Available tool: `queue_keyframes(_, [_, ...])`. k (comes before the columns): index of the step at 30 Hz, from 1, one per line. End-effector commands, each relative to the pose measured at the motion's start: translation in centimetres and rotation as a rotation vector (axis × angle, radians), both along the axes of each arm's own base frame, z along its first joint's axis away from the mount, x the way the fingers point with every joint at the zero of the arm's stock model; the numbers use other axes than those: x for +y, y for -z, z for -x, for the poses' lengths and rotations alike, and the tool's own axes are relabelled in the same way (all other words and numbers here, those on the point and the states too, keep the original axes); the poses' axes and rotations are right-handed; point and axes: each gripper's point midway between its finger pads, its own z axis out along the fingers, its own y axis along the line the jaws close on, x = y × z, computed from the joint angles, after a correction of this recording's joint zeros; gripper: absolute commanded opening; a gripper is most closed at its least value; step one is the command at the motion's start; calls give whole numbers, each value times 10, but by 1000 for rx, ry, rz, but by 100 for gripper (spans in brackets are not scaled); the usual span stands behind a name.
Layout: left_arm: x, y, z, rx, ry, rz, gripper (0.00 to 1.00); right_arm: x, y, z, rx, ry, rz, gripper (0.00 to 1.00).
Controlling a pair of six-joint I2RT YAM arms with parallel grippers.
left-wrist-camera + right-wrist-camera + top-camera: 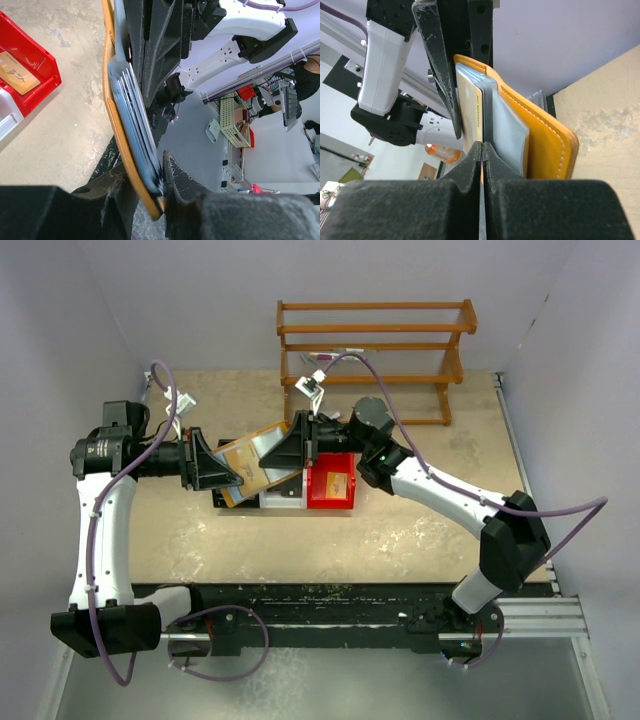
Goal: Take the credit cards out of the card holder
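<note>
left arm (100, 530) and right arm (440, 490) have white shells, black joints, black jaws and purple cables (89, 560).

a scuffed beige tabletop (420, 540) carries a wooden rack (375, 345) at its far edge and, near the middle, a red bin (331, 504) touching a white bin (283, 503).

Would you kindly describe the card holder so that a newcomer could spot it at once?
From the wooden rack at the back, come forward to the red bin. Just left of it the card holder is held up where the left end effector and right end effector meet; it alone is tan-orange and leather-like.
</note>
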Motion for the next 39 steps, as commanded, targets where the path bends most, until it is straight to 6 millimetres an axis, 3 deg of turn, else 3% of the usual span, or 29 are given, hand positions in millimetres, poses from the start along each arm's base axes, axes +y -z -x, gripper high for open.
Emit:
queue_keyframes(1, [-4,-18,9,-90,46,56,28,-8,-16,22,-35,-75,-74,0])
queue_keyframes(12, [-6,-27,14,-91,71,100,14,-24,-20,24,-45,-57,-115,0])
queue_keyframes(22, [-7,-31,16,-89,82,129,11,-36,-21,18,-65,16,-129,0])
queue_keyframes(27, [-7,-30,14,-79,82,133,8,-31,-31,11,-96,56,-144,0])
queue_keyframes(28, [-7,-30,13,-75,81,132,7,-29,-34,11,-95,46,-152,3])
queue_keyframes(30, [-6,-30,12,-81,78,125,4,-27,-37,14,-93,27,-177,24])
queue_keyframes(32, [-6,-30,13,-83,76,119,3,-24,-35,15,-76,11,-185,33])
queue_keyframes(35, [-6,-30,13,-84,74,116,2,-21,-34,18,-55,-10,-203,35])
queue_keyframes(39, [-6,-29,11,-78,71,113,2,-16,-35,22,-48,-29,-223,26])
